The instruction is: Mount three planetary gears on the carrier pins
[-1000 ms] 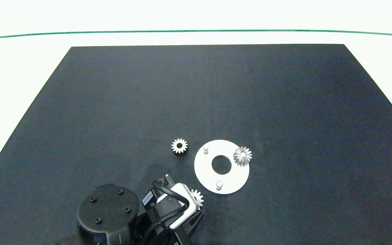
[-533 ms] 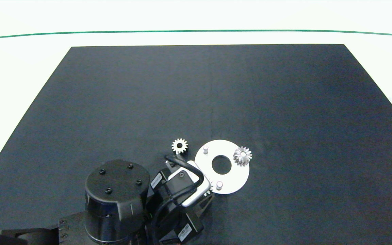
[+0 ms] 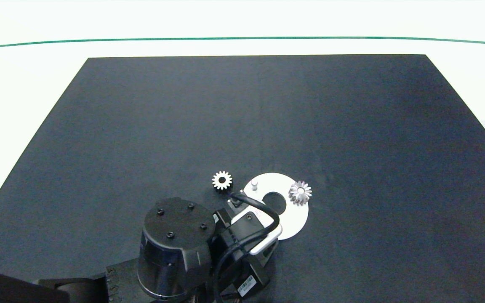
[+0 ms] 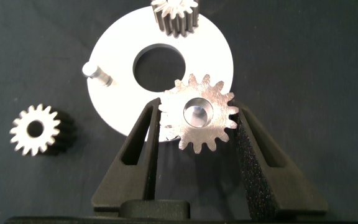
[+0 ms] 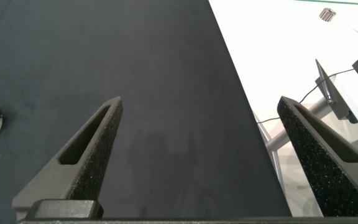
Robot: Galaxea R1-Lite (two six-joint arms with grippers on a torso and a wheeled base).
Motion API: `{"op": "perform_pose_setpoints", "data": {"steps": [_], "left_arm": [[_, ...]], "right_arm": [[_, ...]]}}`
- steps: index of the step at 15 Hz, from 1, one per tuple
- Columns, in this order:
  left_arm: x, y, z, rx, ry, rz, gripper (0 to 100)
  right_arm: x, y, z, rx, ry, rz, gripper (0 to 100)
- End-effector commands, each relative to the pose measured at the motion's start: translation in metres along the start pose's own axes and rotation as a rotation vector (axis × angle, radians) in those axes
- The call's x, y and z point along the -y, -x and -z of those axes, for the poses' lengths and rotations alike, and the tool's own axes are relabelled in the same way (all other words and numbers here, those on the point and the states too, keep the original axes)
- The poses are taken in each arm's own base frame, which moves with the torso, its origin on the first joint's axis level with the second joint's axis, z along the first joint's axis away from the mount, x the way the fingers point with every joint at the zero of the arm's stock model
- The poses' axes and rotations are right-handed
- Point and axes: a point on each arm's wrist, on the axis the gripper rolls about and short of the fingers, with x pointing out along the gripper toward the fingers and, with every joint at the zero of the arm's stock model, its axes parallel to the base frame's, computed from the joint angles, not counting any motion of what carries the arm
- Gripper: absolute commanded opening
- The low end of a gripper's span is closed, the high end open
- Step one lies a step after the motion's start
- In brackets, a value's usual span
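Over the near edge of the white disc [image 3: 297, 219], the left gripper [image 4: 197, 124] held one planetary gear [image 4: 199, 116] flat between its fingers, the bore showing a silvery pin top directly behind it. By that view the gear's hole sat in line with the near carrier pin, so the coming move looked like a straight descent along the pin's upright axis. A second gear [image 3: 300, 192] already sat at the disc's right rim; a third [image 3: 222, 180] lay on the black mat, just left of the bare far-left pin [image 3: 254, 184]. The right gripper [image 5: 204, 155] hung wide and empty, well off to the right.
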Motion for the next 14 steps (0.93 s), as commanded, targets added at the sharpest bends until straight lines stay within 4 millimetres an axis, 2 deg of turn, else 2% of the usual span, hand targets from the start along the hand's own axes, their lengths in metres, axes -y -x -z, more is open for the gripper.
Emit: {"op": "perform_pose_setpoints", "data": {"steps": [1,14], "left_arm": [[0.006,-0.008,0.002,-0.013,-0.009,0.014,19],[0.009,-0.021,0.002,-0.018,-0.010,0.015,19]], "right_arm": [[0.000,-0.001,0.000,-0.005,0.004,0.002,100],[-0.001,-0.001,0.002,-0.010,0.007,-0.001,100]]}}
